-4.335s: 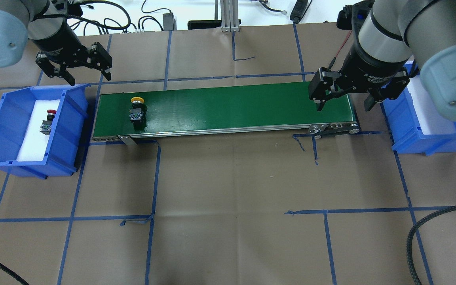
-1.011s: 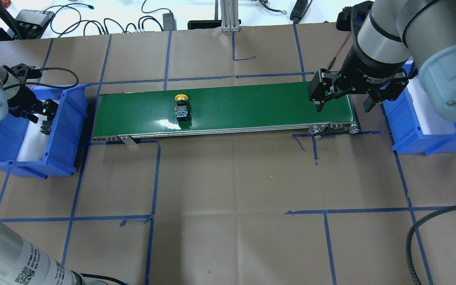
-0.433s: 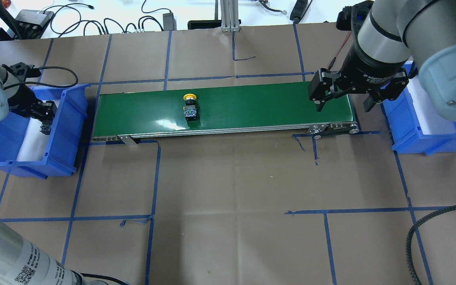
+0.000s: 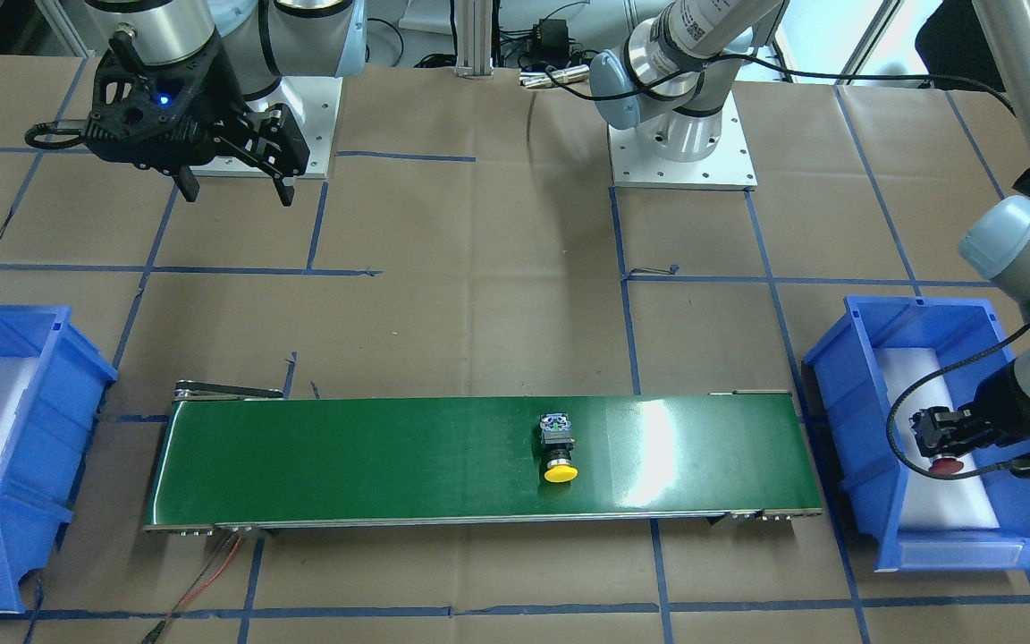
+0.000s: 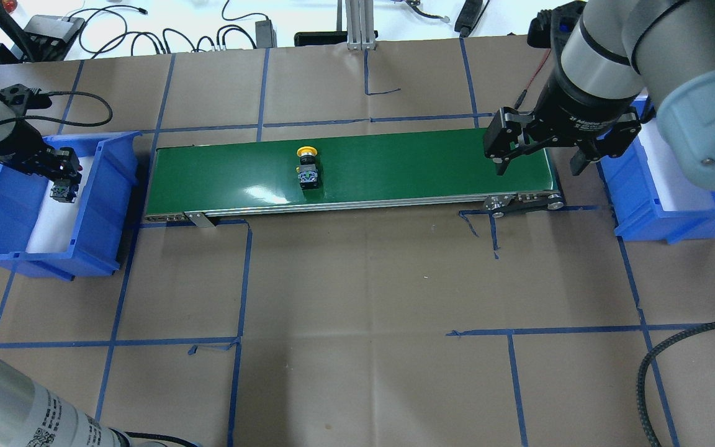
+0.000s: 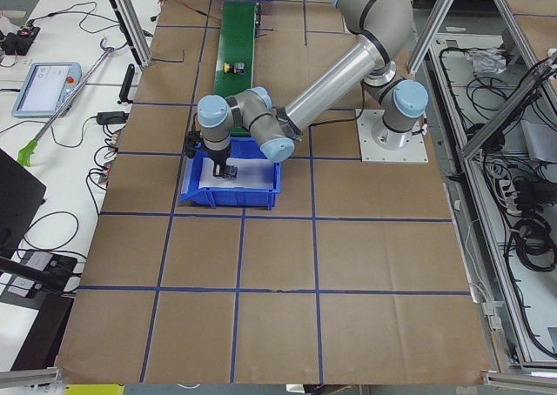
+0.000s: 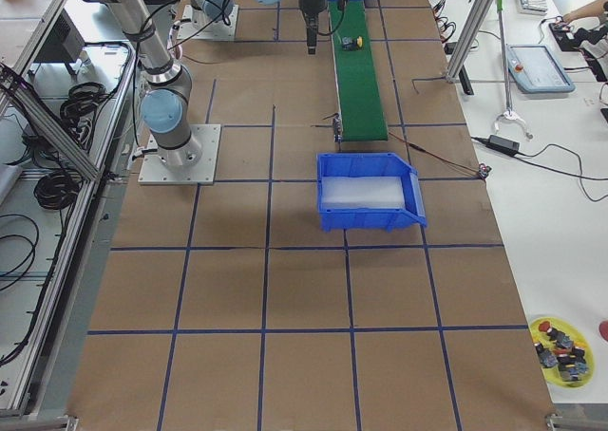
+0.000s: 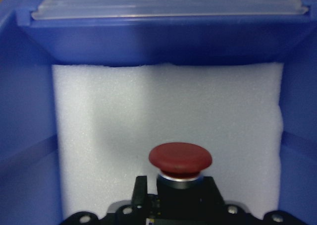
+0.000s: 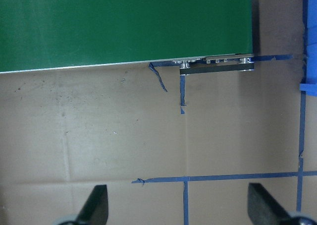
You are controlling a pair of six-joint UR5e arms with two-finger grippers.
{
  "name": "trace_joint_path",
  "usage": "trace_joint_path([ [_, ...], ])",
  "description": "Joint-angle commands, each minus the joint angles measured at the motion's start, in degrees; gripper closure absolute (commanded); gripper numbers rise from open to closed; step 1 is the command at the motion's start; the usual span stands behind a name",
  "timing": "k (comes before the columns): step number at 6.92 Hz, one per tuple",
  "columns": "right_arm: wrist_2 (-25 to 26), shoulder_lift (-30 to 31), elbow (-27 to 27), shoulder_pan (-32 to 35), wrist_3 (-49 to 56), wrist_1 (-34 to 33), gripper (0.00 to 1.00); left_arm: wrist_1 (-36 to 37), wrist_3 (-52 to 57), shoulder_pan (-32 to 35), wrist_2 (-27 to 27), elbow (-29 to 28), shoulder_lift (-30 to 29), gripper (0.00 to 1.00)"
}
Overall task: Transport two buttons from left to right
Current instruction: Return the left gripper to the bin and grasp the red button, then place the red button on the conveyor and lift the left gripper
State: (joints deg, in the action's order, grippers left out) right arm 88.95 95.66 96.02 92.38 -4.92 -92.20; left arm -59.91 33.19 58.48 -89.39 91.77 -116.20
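left bin [image 5: 100, 205]: blue, white foam liner, worktop's [image 5: 357, 279] left end
left jaws: clamped on red button [image 8: 181, 158], inside left bin
yellow button [image 5: 306, 169]: lying on green conveyor belt [image 5: 407, 164], slightly left of mid-length
right jaws: apart, above table beside belt's right end
right bin [image 5: 637, 214]: blue, just beside that end

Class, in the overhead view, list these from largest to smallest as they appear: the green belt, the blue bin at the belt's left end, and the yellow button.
1. green belt, the longest by far
2. blue bin, shorter but deeper
3. yellow button, clearly the smallest
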Motion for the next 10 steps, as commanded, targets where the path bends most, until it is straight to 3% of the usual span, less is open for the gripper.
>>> trace_joint_path([
  [1, 0.0, 0.1, 0.0, 0.0, -0.1, 0.1, 0.0, -9.8, 0.2, -0.6, -1.8, -2.0, 6.6, 0.91],
  [3, 0.0, 0.2, 0.0, 0.0, -0.2, 0.0, 0.0, -16.9, -0.1, -0.5, -1.9, -3.9, 11.5, 0.91],
  [6, 0.0, 0.1, 0.0, 0.0, -0.1, 0.0, 0.0, -19.7, -5.0, 2.2, -1.0, -5.5, 11.7, 0.9],
  [10, -0.1, -0.1, 0.0, 0.0, 0.3, 0.0, 0.0, -18.9, -24.7, 20.3, -1.7, -5.5, 10.6, 0.9],
])
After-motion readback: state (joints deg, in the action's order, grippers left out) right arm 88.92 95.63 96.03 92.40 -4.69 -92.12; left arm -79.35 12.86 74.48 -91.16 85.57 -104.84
